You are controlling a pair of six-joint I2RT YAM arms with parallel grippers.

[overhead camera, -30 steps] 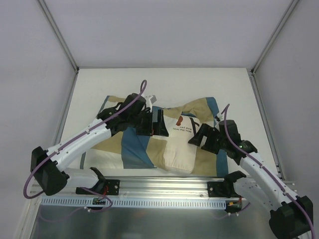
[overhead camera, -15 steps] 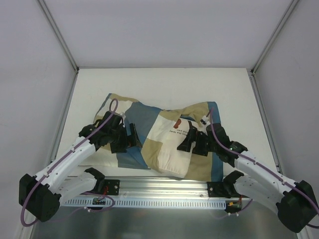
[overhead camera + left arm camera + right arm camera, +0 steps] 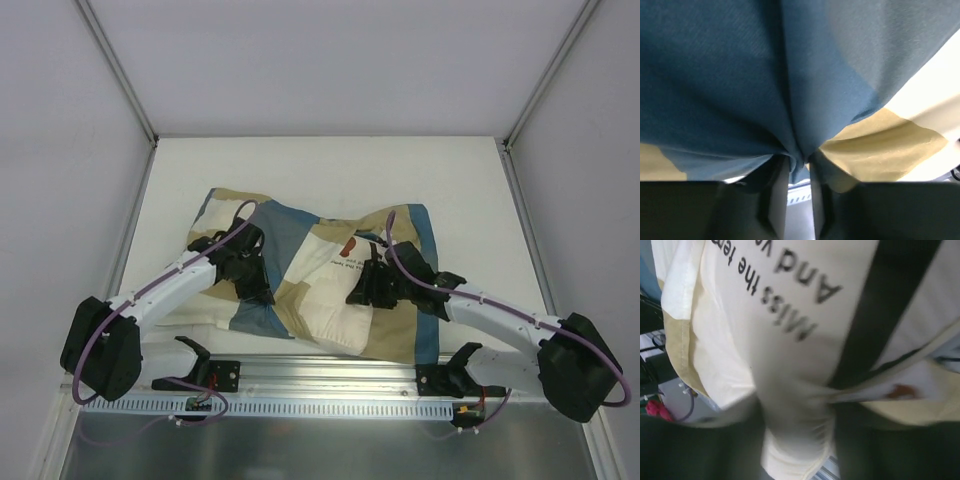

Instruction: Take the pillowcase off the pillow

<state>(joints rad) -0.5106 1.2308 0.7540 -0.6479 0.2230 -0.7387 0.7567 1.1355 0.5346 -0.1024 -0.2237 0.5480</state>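
The checked blue, tan and cream pillowcase (image 3: 300, 228) lies crumpled in the middle of the table. The cream pillow (image 3: 325, 295) with its printed label pokes out of it toward the near edge. My left gripper (image 3: 262, 290) sits on the pillowcase's left half. In the left wrist view its jaws (image 3: 799, 162) stand nearly together, pinching a fold of blue pillowcase cloth (image 3: 740, 75). My right gripper (image 3: 362, 288) presses on the pillow's right side. In the right wrist view cream pillow fabric (image 3: 765, 305) with black lettering is bunched between its fingers (image 3: 795, 405).
A white table (image 3: 330, 165) carries the bundle, walled by grey panels on three sides. An aluminium rail (image 3: 330, 385) with both arm bases runs along the near edge. The pillowcase's right edge (image 3: 430, 330) hangs close to that rail.
Both grippers have gone from wide open to closed on cloth. The left arm drew back from over the middle to the pillowcase's near left. The right moved left onto the pillow.
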